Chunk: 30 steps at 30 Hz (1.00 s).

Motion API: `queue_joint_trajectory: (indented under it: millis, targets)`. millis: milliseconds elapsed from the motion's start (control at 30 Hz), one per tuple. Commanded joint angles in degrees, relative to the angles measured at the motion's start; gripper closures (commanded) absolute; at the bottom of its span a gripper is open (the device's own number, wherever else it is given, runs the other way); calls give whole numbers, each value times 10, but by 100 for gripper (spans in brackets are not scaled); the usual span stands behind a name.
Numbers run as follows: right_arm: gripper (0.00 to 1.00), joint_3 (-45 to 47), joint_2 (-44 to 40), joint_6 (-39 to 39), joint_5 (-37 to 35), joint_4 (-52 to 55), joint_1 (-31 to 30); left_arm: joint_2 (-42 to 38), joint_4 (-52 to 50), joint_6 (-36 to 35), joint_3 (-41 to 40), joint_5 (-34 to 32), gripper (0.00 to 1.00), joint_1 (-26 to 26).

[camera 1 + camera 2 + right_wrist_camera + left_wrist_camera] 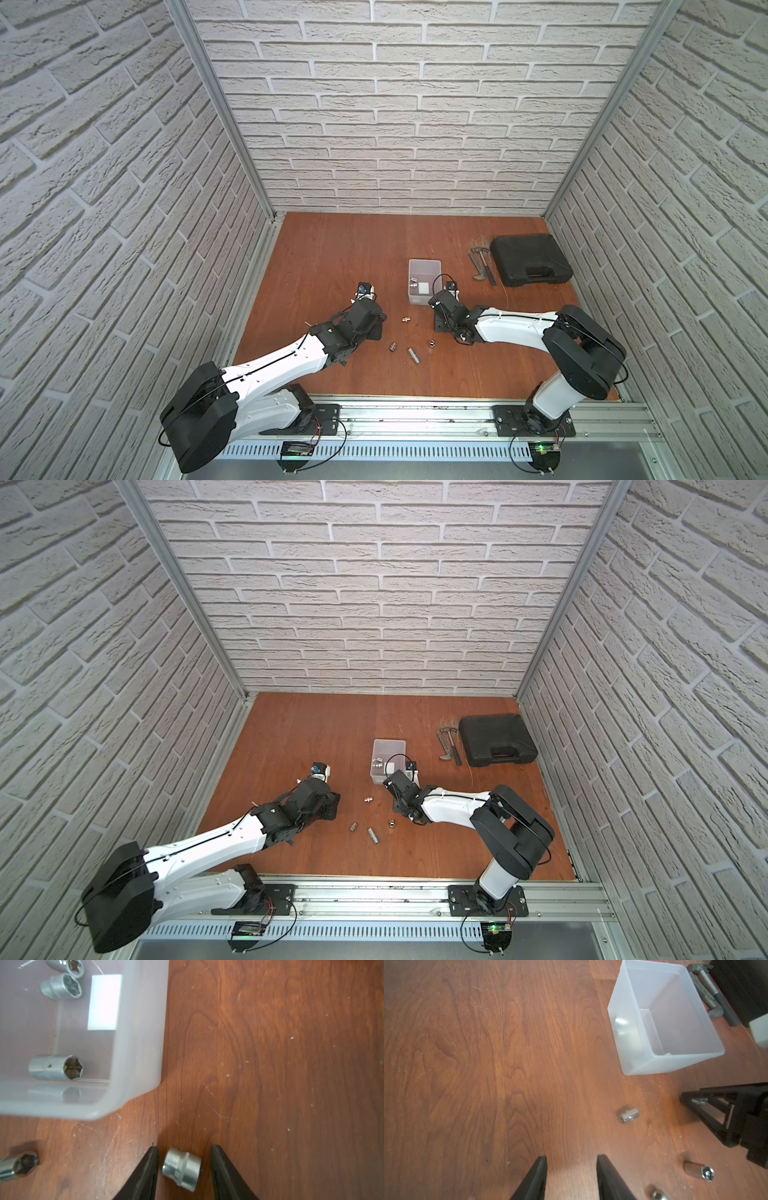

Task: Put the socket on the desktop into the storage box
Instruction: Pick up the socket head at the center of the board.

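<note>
Short silver steel socket [181, 1168] lies on its side on the reddish-brown wood-grain desktop [270, 1064], just off a corner of the pale translucent plastic storage box [141, 1043]. We see the right gripper [185, 1147] straddling it, black jaws part open with a sliver of gap on each side, gripping nothing. Three silver sockets [56, 1067] lie inside the box. Farther from the box, the left gripper [572, 1156] hangs part open and empty over bare board.

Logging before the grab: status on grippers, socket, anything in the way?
Left gripper open, empty. Right gripper open, straddling a socket lying on the desktop, not yet touching. Storage box adjacent, three sockets inside; nothing between.
</note>
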<state>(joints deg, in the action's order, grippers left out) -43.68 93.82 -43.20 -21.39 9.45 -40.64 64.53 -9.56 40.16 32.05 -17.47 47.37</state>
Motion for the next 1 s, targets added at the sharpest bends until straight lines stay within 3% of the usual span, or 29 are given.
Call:
queue_joint_trajectory:
  millis: [0,200,800,967]
  targets:
    - [56,6,14,-4,-5,-9,4,4,23,4,-6,2,55,3]
    - [61,11,16,-4,-6,-12,5,9,24,4,-6,3,55,3]
    - [98,33,-70,17,-7,19,4,35,47,11,-12,7,55,3]
    - [98,48,-140,32,4,32,4,50,54,12,-6,10,55,3]
